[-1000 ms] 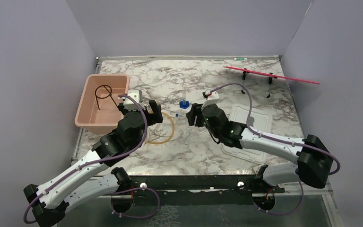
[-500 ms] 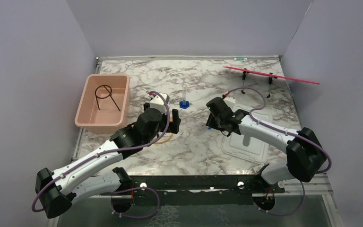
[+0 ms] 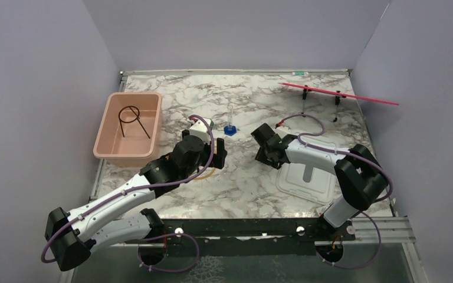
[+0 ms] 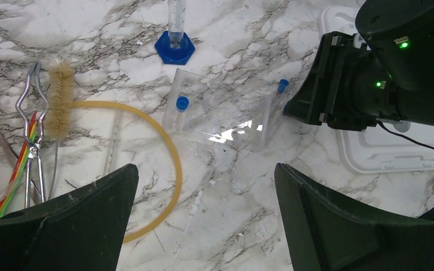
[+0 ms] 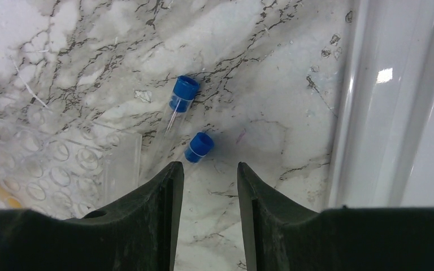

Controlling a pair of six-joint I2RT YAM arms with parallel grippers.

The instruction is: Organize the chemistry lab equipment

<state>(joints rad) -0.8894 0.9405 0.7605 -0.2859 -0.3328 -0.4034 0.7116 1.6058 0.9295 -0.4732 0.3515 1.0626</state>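
Starting from the top external view, the pink tub is seen near the left edge of the marble tabletop, with the black wire ring lying inside it. The blue-based vial stands upright near the tabletop's middle, and the white lid lies flat toward the near right corner. The left gripper, held well above the tabletop, and the lowered right gripper are facing each other, just nearward of the vial.

In the left wrist view, the left gripper is spread wide with nothing between its fingers. Ahead of it, three blue-capped tubes lie flat: one on a clear plastic rack, the other two just beside the rack, close to the right gripper. The amber rubber tubing loop curves beside the rack, with the metal tongs and a bristle brush beyond it toward the left edge.

In the right wrist view, the right gripper is partly spread, with only marble seen in the gap. The cap of the nearer tube lies just ahead of the fingertips, and the second tube lies just beyond it. Neither is pinched.

The tubes are judged light, thin-walled and smooth, and likely to roll on the marble. Whether they are glass or plastic cannot be told, so a gentle squeeze is advised. The barrel just below the cap seems the best hold, taken crosswise to the tube's length.
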